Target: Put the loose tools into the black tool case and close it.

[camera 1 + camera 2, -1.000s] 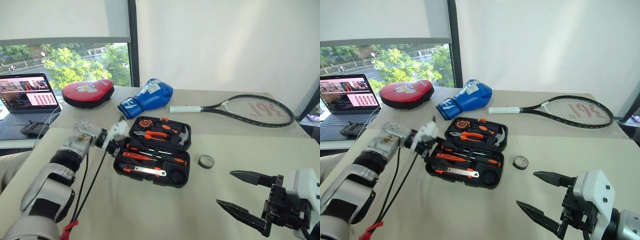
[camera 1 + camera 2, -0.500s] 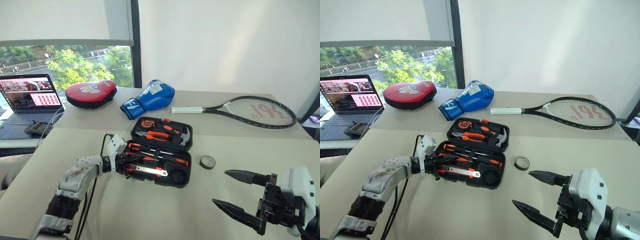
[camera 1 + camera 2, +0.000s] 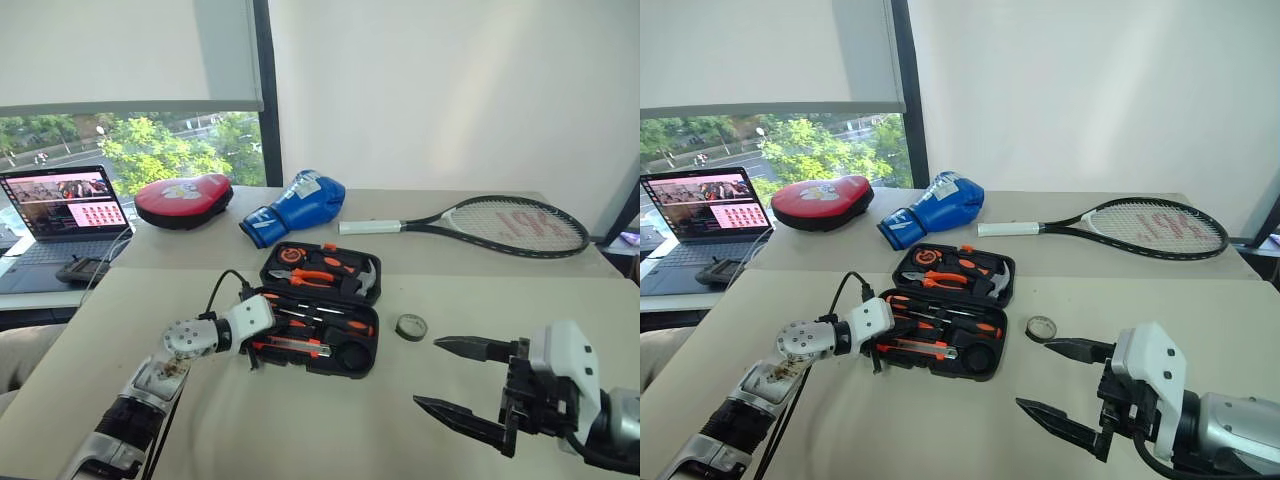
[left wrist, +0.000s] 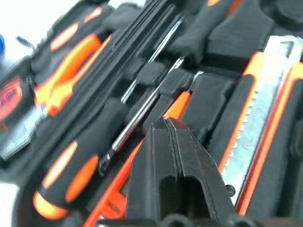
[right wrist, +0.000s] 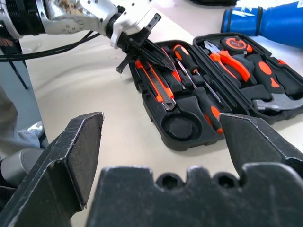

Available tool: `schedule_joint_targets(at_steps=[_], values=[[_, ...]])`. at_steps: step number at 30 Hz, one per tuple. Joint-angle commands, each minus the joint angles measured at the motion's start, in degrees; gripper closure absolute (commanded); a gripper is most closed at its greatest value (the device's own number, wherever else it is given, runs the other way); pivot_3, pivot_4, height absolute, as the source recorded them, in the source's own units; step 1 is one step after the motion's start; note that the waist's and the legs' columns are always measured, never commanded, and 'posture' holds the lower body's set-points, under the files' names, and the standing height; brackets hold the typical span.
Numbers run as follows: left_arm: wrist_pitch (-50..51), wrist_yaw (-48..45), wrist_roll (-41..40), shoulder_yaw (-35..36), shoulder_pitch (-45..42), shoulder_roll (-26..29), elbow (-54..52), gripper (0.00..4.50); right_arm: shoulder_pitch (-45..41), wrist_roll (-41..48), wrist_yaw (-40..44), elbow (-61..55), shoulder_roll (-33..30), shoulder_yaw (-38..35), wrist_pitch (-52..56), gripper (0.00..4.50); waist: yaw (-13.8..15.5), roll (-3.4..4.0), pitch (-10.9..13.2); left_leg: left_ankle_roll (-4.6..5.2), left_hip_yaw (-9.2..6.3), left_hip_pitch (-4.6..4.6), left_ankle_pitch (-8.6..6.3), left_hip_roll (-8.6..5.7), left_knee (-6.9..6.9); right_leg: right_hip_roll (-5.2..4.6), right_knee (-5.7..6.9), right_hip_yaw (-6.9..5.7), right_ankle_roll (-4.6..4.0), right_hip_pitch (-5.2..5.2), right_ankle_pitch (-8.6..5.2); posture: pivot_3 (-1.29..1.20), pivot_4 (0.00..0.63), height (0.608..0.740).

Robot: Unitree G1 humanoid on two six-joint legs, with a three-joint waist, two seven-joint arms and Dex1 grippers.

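The case (image 3: 318, 306) lies open mid-counter (image 3: 300, 430), with bare room in front. The left end effector (image 5: 154, 52) is clenched, empty, over the case's left edge above the screwdrivers (image 4: 94, 156) and knife (image 4: 258, 127). The right end effector (image 3: 452, 380) hovers released near the tape (image 3: 411, 325), which lies loose right of the case. A glove (image 3: 294, 206) and racket (image 3: 490, 224) lie behind.

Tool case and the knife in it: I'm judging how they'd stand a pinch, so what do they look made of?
The tool case looks like matte black moulded plastic, going by its shaped slots and rounded rim. The knife seems to have an orange plastic body around a bare, shiny metal strip with notches along one edge, probably steel.
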Motion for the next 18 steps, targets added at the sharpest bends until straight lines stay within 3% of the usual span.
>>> schedule_joint_targets(at_steps=[1,4,7,8,15,18], values=[[9.67,-3.5,-11.6,5.3,2.67,-2.77,-1.24,4.46,-2.05,-0.51,-0.73,0.21,-0.57,1.06,0.59,0.0,-0.3,0.1,-0.07,0.0,0.0,-0.01,0.0,0.03,-0.02,0.01,0.03,0.01,0.07,-0.05,0.01,0.0,0.15,0.74],[19.11,-5.8,-19.68,9.77,2.32,-2.2,-6.71,4.46,-4.11,-1.23,-2.58,1.71,-0.6,2.57,1.95,0.0,-0.5,-0.14,0.08,-0.02,-0.03,-0.09,0.01,0.06,-0.02,0.06,0.08,-0.07,0.28,-0.12,0.08,0.0,0.15,0.74],[30.88,-9.56,-28.46,14.93,2.5,4.08,-14.91,4.46,-10.15,-7.79,-6.2,6.79,-2.62,9.5,4.59,0.0,-1.39,-0.82,0.51,-0.06,-0.04,-0.26,0.03,0.07,0.0,0.25,0.08,-0.11,0.28,-0.25,0.09,0.0,0.15,0.74],[33.59,-10.46,-30.49,15.95,2.92,5.87,-17.25,3.97,-11.9,-9.94,-6.81,8.3,-3.16,11.82,5.15,0.0,-1.73,-1.1,0.67,-0.12,-0.05,-0.36,0.07,0.09,0.01,0.41,0.08,-0.1,0.26,-0.32,0.1,0.0,0.15,0.74],[47.36,-14.97,-42.15,22.87,8.84,17.65,-34.18,1.65,-30.87,-22.03,-7.74,22.68,-4.13,30.22,12.37,0.0,-1.54,-0.95,0.85,-0.3,-0.05,-0.8,0.17,0.02,0.03,0.48,0.02,-0.1,0.23,-0.74,0.09,0.0,0.15,0.74],[51.13,-13.58,-46.37,26.05,11.69,20.02,-40.64,0.55,-41.58,-23.4,-7.1,32.93,1.3,35.91,17.29,0.0,-1.49,-1.01,0.9,-0.6,-0.03,-1.04,0.35,0.01,0.04,0.51,0.03,-0.1,0.19,-0.99,0.09,0.0,0.15,0.74]])
